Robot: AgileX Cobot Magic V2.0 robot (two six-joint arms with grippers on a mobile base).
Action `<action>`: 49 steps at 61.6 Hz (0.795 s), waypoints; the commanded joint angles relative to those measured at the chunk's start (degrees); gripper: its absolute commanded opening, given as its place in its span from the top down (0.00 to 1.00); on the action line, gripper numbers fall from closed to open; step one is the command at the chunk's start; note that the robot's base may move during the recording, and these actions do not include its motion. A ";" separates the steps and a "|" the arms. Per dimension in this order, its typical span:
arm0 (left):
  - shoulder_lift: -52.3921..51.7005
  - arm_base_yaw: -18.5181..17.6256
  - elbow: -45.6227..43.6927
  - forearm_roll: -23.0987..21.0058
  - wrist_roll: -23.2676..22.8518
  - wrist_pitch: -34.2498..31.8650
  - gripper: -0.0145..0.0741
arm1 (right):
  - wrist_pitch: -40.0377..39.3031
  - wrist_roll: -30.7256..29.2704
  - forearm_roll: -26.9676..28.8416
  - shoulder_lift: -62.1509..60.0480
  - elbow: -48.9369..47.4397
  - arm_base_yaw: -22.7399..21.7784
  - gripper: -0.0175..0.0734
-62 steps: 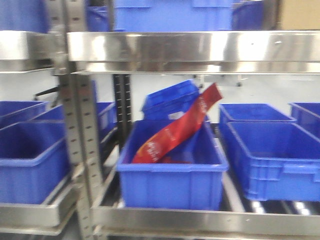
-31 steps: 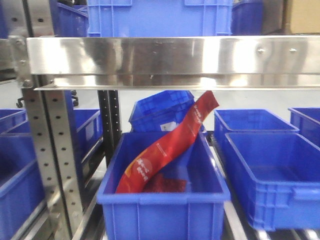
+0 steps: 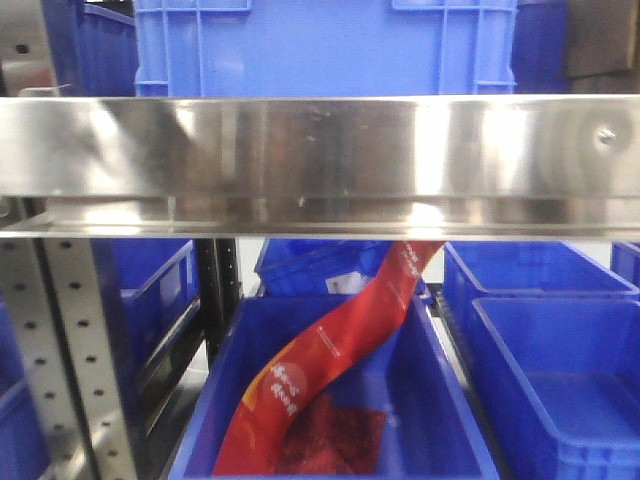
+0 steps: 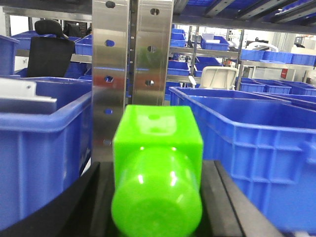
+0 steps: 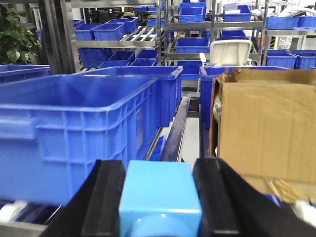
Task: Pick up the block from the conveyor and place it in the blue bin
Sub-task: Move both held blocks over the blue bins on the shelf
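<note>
My right gripper (image 5: 159, 170) is shut on the sky-blue block (image 5: 160, 197), which sits squarely between the two black fingers (image 5: 111, 197). My left gripper (image 4: 157, 170) is shut on a bright green block with a rounded end (image 4: 157, 163). A blue bin (image 3: 435, 390) lies straight ahead on the lower shelf in the front view, with a long red packet (image 3: 330, 370) leaning out of it. The conveyor is out of view. Neither gripper shows in the front view.
A steel shelf rail (image 3: 320, 160) crosses the front view above the bin. A perforated steel post (image 4: 132, 64) stands right before the left gripper. Blue bins (image 5: 74, 133) fill the racks on all sides. A cardboard box (image 5: 266, 128) stands to the right.
The front view has closed in on the rack. The shelf rail now sits lower and larger in frame, and the bin with the red packet is nearer and more central.
</note>
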 commanded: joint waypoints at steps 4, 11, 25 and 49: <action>-0.21 0.01 0.06 -0.32 0.01 -0.76 0.96 | -1.30 -0.44 -0.12 -0.13 0.06 -0.01 0.99; -0.21 0.01 0.06 -0.32 0.01 -0.76 0.96 | -1.30 -0.44 -0.12 -0.13 0.06 -0.01 0.99; -0.21 0.01 0.06 -0.32 0.01 -0.76 0.96 | -1.30 -0.44 -0.12 -0.13 0.06 -0.01 0.99; -0.21 0.01 0.06 -0.32 0.01 -0.76 0.96 | -1.30 -0.44 -0.12 -0.13 0.06 -0.01 0.99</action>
